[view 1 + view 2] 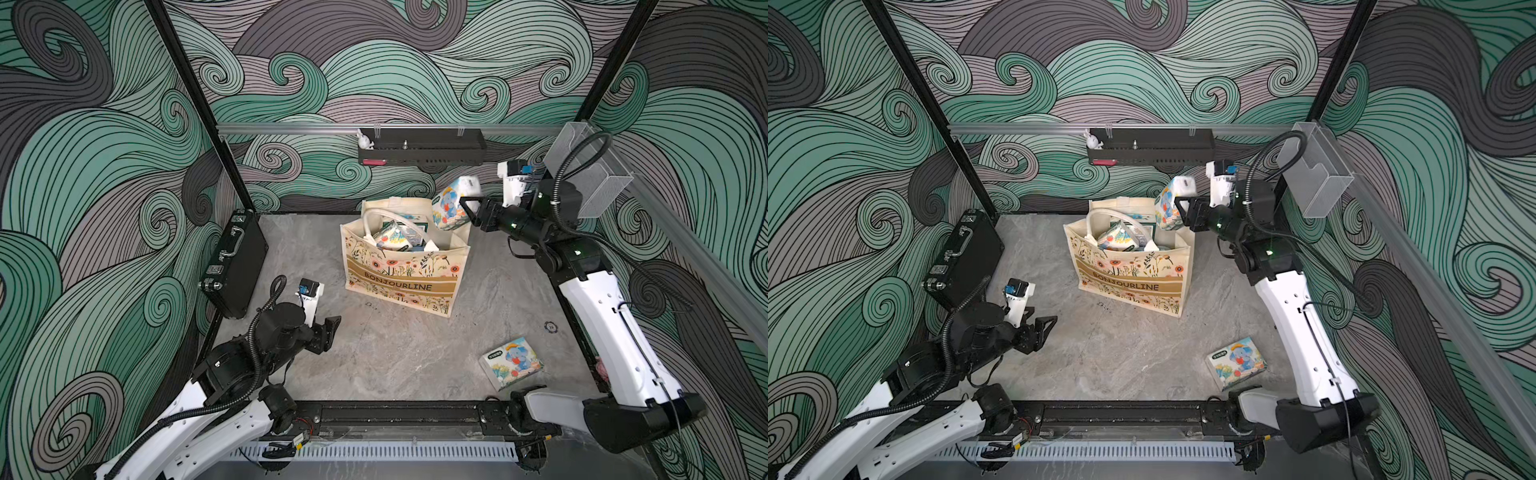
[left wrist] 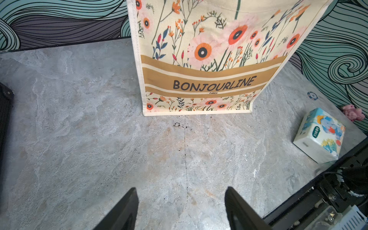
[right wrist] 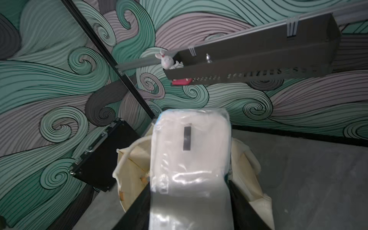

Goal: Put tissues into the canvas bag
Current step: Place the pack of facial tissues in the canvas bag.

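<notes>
Over the right rim of the canvas bag (image 1: 403, 274), a cartoon-printed tissue pack (image 1: 446, 208) is held clear of the table (image 1: 395, 353) by the right gripper (image 1: 463, 205), whose jaws are closed partway onto its end. By the right wrist view only the pack's plain white side with a dark strip is shown, with the bag's cream rim and a handle (image 3: 129, 147) around it; the printed elephant face is shown in both top views. Several packs (image 1: 395, 237) are seen inside the bag's open mouth in both top views, whereas only the lettered front is given by the left wrist view. A second pack (image 1: 513, 361) is seen lying on the grey stone-patterned table near its front right corner, well apart from the bag. The left gripper (image 1: 328, 328) is held well above the table in front of the bag, jaws spread wide with nothing between them. A black case (image 1: 235, 262) is stood on edge beside the left wall, and wave-patterned walls (image 1: 374, 62) close off three sides. Open table is seen between the left gripper and the bag.
</notes>
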You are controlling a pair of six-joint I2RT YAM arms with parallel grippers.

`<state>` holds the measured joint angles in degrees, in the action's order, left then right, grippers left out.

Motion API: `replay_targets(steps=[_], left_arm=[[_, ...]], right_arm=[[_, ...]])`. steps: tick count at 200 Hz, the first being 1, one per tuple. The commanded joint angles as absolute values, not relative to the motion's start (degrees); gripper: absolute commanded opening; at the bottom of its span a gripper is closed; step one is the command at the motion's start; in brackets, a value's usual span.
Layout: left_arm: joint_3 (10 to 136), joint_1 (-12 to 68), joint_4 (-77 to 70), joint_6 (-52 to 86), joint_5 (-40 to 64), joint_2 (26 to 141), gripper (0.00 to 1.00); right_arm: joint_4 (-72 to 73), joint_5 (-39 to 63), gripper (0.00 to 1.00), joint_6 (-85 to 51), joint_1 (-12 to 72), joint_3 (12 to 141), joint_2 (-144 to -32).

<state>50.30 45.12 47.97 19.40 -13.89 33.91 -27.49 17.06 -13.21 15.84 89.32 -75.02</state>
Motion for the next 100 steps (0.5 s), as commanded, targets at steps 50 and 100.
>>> replay_targets(steps=[50,100], left_arm=[[50.2,44.9,47.8,18.7,-13.8,34.5,0.71],[50.3,44.9,47.8,18.7,-13.6,34.8,0.71]], right_arm=[[-40.5,-11.5,0.58,0.9,23.7,91.5,-76.1],[-48.5,-15.3,0.6,3.5,29.0,96.6,-76.9]])
